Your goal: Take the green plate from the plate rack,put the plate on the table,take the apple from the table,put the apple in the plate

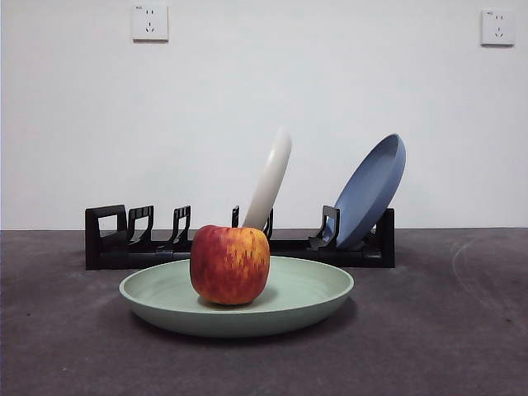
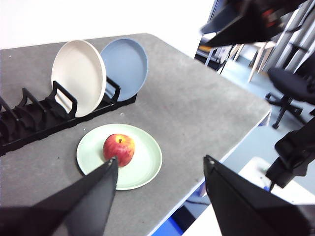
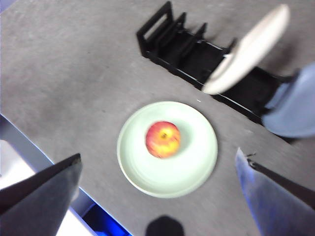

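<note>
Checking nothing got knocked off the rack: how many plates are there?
3: the green plate flat on the table under the apple; the cream-white plate and blue plate upright in the plate rack.

Green plate (image 1: 305,301): pale sage, flat on dark grey counter (image 1: 445,330), just before black plate rack (image 1: 107,239). Red-yellow apple (image 1: 230,264): upright, near plate centre

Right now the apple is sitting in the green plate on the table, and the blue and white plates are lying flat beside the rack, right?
Not quite: the blue plate and white plate stand leaning in the plate rack, as the front view shows. The rest holds.
</note>
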Robot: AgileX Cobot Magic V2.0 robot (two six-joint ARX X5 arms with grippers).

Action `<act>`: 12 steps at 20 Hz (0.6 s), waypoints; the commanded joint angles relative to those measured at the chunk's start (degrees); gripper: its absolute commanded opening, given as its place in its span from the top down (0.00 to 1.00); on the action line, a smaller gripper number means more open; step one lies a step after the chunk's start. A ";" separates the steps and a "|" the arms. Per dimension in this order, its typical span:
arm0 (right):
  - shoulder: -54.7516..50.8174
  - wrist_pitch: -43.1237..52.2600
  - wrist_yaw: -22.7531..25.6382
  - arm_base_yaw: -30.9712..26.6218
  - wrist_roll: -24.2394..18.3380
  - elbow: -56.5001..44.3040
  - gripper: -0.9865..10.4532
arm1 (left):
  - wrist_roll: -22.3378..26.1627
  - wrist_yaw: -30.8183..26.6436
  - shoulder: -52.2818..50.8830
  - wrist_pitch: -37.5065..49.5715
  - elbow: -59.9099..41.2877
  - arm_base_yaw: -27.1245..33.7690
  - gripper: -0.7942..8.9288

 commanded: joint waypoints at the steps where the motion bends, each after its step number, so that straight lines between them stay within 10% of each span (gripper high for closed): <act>1: -3.93 -0.96 1.46 0.11 0.44 -3.06 0.39 | 1.90 -0.20 1.97 0.50 -0.28 -0.04 0.62; 12: -23.52 8.39 0.48 0.11 11.28 -34.29 0.39 | 1.42 0.07 14.86 8.02 -9.40 -0.02 0.63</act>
